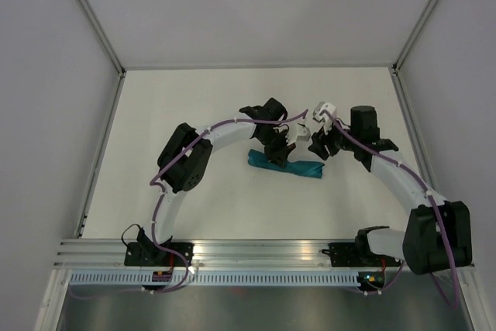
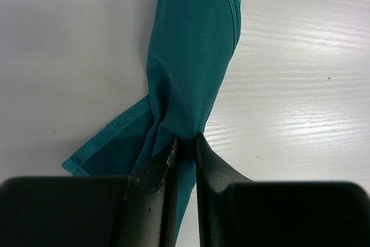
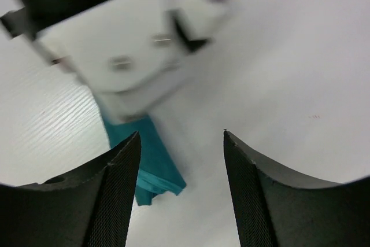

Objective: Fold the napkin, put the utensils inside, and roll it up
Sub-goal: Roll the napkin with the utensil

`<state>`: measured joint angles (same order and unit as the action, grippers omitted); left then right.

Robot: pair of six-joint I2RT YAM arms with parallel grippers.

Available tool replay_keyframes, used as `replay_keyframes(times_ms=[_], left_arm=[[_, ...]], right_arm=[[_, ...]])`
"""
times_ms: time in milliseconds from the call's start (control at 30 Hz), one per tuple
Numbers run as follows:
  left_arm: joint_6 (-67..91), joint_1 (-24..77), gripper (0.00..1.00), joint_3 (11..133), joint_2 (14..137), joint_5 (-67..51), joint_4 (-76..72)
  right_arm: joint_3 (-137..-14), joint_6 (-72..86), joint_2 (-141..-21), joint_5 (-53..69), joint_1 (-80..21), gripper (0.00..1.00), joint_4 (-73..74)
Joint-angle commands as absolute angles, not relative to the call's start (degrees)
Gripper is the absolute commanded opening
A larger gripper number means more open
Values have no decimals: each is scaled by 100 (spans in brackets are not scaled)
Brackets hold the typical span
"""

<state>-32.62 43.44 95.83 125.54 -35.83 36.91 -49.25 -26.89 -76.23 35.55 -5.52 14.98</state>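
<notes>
White, faintly wood-grained tabletop [image 1: 194, 106] boxed in at the left, back and right by plain pale grey panel walls [image 1: 256, 5] meeting at slim metal corner posts [image 1: 89, 15], edged nearest by a ribbed aluminium rail [image 1: 256, 249], lit softly and evenly.

Left arm [image 1: 186, 162]: bowed far and right from near-left base, wrist tipped down. Left gripper [image 2: 185, 143]: pinched narrow on bunched middle of napkin [image 2: 193, 56]. Right arm [image 1: 395, 172]: bowed far and left from near-right base. Right gripper [image 3: 181, 137]: spread wide, holding nothing, just right of left wrist.
</notes>
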Motion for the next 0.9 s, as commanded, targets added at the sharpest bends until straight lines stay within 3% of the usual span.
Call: replay_keyframes(times_ms=[0, 267, 633, 867], left_arm=[[-2935, 4315, 2, 9773, 13069, -3893, 4746], [-2988, 4298, 2, 9853, 13201, -3946, 4895], [-3023, 4263, 2, 9879, 13245, -3964, 4922], [-3067, 4245, 2, 9914, 13219, -3990, 4922]], right_arm=[[-4028, -4015, -6883, 3061, -1299, 65, 801], [-2858, -4737, -6662, 1882, -2793, 71, -147], [-2795, -4957, -7276, 1214, -3717, 72, -466], [-2883, -5045, -7769, 1046, -3850, 67, -448]])
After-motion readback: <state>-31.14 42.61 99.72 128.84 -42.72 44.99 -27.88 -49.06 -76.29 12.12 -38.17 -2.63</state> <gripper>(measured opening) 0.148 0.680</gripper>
